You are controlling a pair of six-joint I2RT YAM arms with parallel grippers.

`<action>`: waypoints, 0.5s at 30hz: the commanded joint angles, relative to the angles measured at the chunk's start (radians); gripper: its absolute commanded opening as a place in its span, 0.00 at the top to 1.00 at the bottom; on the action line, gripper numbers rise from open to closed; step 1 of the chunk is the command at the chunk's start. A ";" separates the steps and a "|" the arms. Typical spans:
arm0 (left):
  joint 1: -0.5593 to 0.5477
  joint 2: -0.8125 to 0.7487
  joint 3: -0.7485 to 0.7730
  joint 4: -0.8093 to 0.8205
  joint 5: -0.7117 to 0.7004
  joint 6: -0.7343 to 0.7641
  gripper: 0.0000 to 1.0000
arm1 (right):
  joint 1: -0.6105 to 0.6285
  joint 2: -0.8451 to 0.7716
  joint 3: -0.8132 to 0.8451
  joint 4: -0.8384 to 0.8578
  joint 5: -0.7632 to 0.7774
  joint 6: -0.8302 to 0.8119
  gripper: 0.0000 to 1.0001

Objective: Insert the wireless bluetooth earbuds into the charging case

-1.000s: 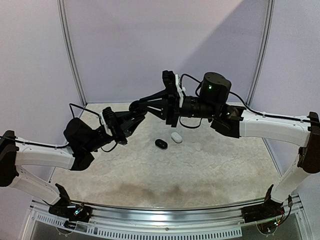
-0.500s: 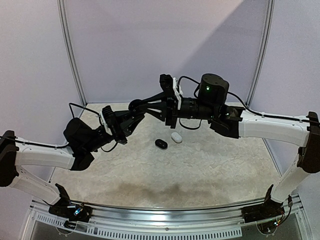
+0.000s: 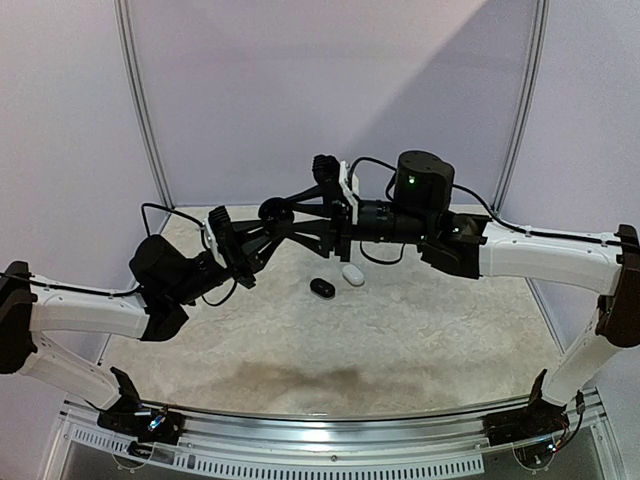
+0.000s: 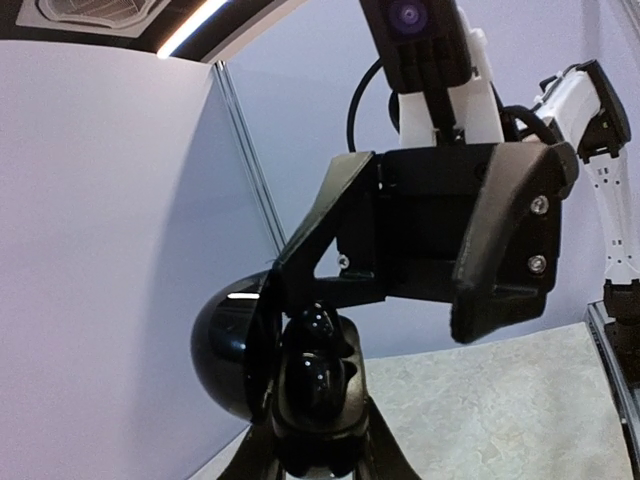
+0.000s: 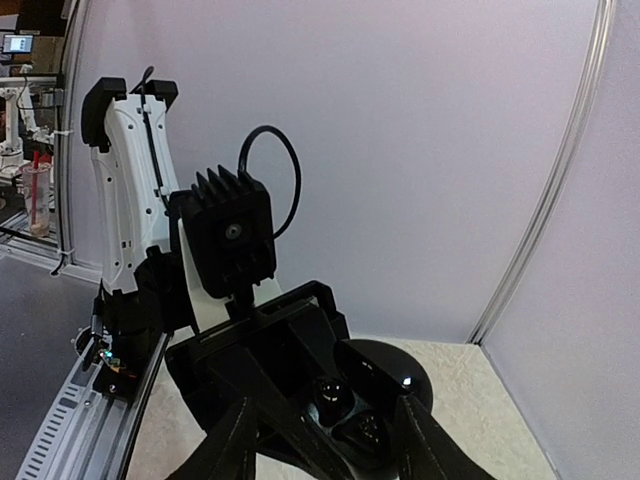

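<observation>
Clenched in the left claw (image 4: 312,455), raised above the tabletop (image 3: 400,340): the open black case (image 4: 235,350), lid flipped back. Seated in its wells, two black buds (image 4: 318,322), one above the other in the left wrist view. Straddling the case from the far side, jaws spread and gripping nothing: the right claw (image 5: 325,415); touching it or not, hard to say. Down on the tabletop, just beside each other: a black pod (image 3: 321,287) and a white pod (image 3: 352,274).

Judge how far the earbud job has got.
Done: two black earbuds sit in the open case. In hand: the left pincer holds that case; the right pincer stands open near it. Left: closing the lid; a black item and a white item lie on the table.
</observation>
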 commanded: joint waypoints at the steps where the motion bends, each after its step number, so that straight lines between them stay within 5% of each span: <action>1: -0.011 -0.037 0.004 -0.049 -0.035 -0.038 1.00 | -0.021 -0.096 0.018 -0.146 0.027 -0.024 0.50; 6: -0.009 -0.032 0.006 -0.154 -0.019 0.015 1.00 | -0.068 -0.162 0.103 -0.232 -0.111 0.054 0.47; 12: -0.009 -0.015 0.031 -0.279 0.142 0.332 1.00 | -0.074 0.008 0.351 -0.538 0.171 0.211 0.49; 15: -0.009 -0.012 0.043 -0.291 0.150 0.447 1.00 | -0.055 0.122 0.452 -0.671 0.171 0.213 0.53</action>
